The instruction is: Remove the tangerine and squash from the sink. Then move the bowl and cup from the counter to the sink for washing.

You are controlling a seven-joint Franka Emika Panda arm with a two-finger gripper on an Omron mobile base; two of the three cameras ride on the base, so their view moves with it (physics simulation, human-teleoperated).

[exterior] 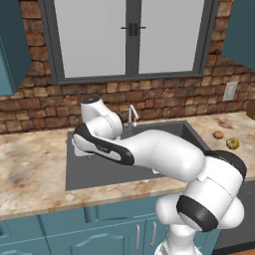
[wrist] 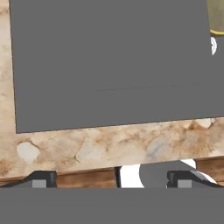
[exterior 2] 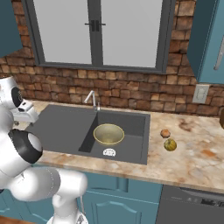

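At the bottom of the hand view the claw (wrist: 111, 177) shows its two dark fingertips (wrist: 40, 178) standing well apart with nothing between them, so it is released and empty. Just beyond the tips runs a strip of marbled bench (wrist: 109, 146), and above it the flat dark grey drainboard of the sink (wrist: 109, 61) takes up most of the frame, with a sliver of the bowl (wrist: 216, 17) at the upper right corner. In the left base view the white arm (exterior: 164, 159) sweeps from the lower right toward the centre left, crossing over the sink (exterior: 99, 172). In the right base view the sink (exterior 2: 57, 127) lies at centre, and the olive-brass bowl (exterior 2: 108, 133) sits upright in its deeper basin, just above the white drain (exterior 2: 109, 152). To the right of the basin, on the bench (exterior 2: 192, 153), the squash (exterior 2: 170, 145) rests near the tangerine (exterior 2: 165, 133), the two close together but apart. Farther back, the chrome faucet (exterior 2: 92, 99) rises at the sink's rear edge before the brick wall (exterior 2: 131, 92) and the window (exterior 2: 96, 30). I cannot make out the cup
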